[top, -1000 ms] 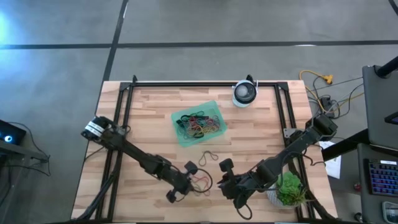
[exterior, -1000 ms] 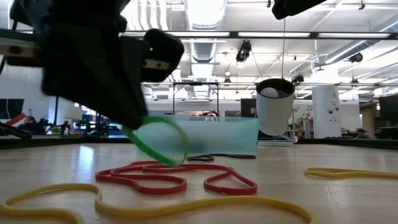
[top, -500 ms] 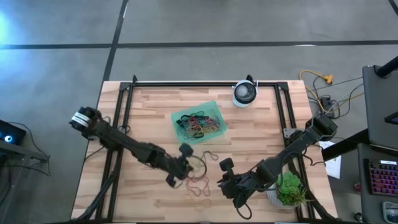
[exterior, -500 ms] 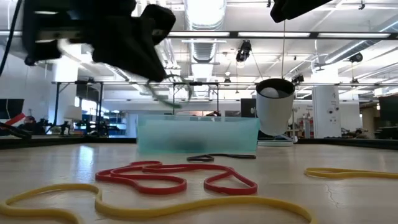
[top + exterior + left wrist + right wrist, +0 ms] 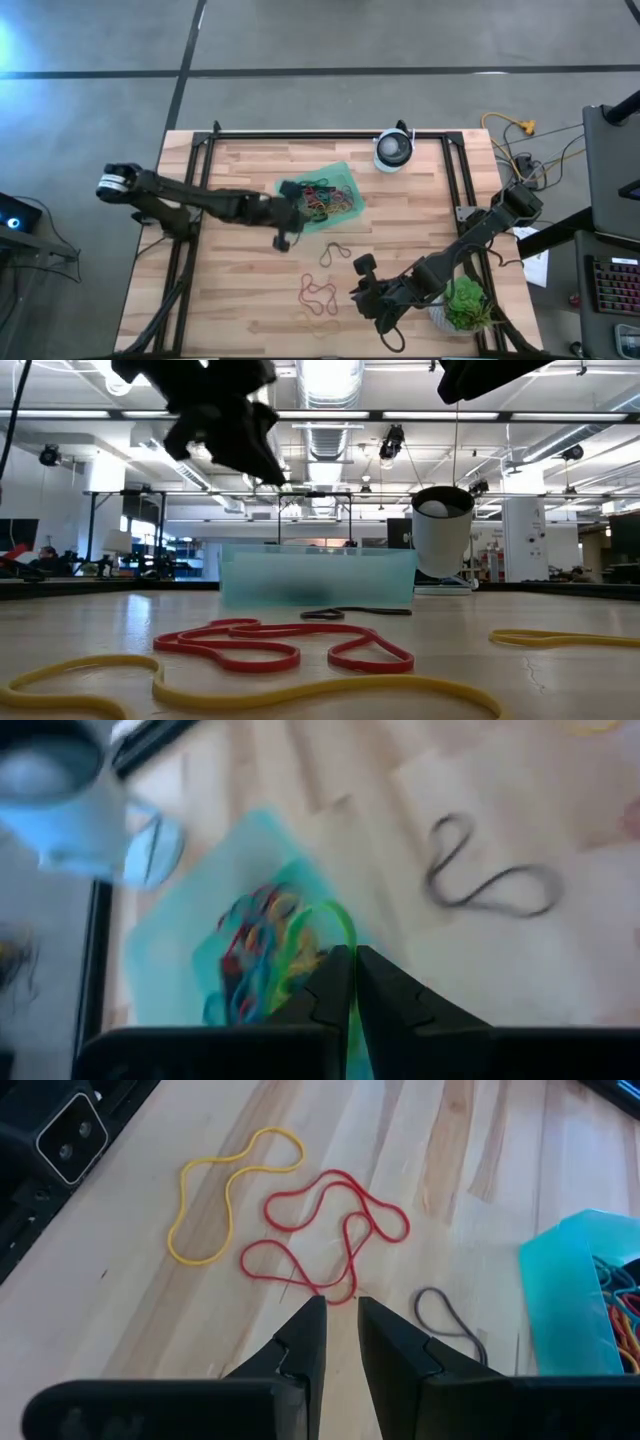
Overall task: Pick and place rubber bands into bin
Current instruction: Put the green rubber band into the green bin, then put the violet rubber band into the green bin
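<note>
high view, left gripper: over the near-left edge of the bin
left wrist view, grip: fingers pinched on a green rubber band, which loops up above the tray
bin contents: a tangle of coloured bands
table: a red band, a black band and a yellow band lie loose
right gripper: near the front edge, beside the plant, fingers slightly apart, holding nothing
</note>
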Controlling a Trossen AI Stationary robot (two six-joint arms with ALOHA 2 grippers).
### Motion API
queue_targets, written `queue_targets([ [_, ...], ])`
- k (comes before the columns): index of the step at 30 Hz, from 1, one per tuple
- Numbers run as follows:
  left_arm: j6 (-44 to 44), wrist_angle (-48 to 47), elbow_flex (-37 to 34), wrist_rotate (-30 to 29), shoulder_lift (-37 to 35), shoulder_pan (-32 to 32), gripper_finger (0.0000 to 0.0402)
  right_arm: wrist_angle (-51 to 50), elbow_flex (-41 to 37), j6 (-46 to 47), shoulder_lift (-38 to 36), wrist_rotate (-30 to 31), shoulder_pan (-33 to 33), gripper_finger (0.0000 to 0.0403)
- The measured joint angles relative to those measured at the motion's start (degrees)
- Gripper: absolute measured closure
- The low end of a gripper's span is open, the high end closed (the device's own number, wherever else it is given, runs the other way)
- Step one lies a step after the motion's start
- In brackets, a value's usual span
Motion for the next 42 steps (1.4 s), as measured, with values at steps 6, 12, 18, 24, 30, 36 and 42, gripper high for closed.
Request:
queue_targets([
  [6, 0.0, -1.2, -1.1, 3.3, 1.2, 8.2, 0.0395, 0.0, -0.1, 0.0, 0.0, 0.0, 0.0, 0.0346],
  [12, -0.1, -0.6, -2.8, 5.8, 3.1, 13.4, 0.0395, 0.0, -0.1, 0.0, 0.0, 0.0, 0.0, 0.0346],
  [18, -2.7, -0.8, -4.0, 5.8, 4.4, 16.3, 0.0395, 0.3, -0.2, -0.3, 0.0, 0.0, 0.0, 0.0346],
  [24, -3.0, -0.6, -4.1, 5.9, 4.7, 16.9, 0.0395, 0.3, -0.2, -0.4, 0.0, 0.0, 0.0, 0.0346],
  [30, -3.0, -0.7, -4.1, 5.9, 4.7, 16.9, 0.0395, 0.4, -0.2, -0.4, 0.0, 0.0, 0.0, 0.0346],
  [36, -2.9, -0.8, -4.1, 5.9, 4.7, 16.9, 0.0383, 0.4, -0.3, -0.4, 0.0, 0.0, 0.0, 0.0346],
  [42, -3.1, -0.8, -4.1, 5.9, 4.7, 16.9, 0.0317, 1.1, -0.8, -0.5, 0.0, 0.0, 0.0, 0.0346],
])
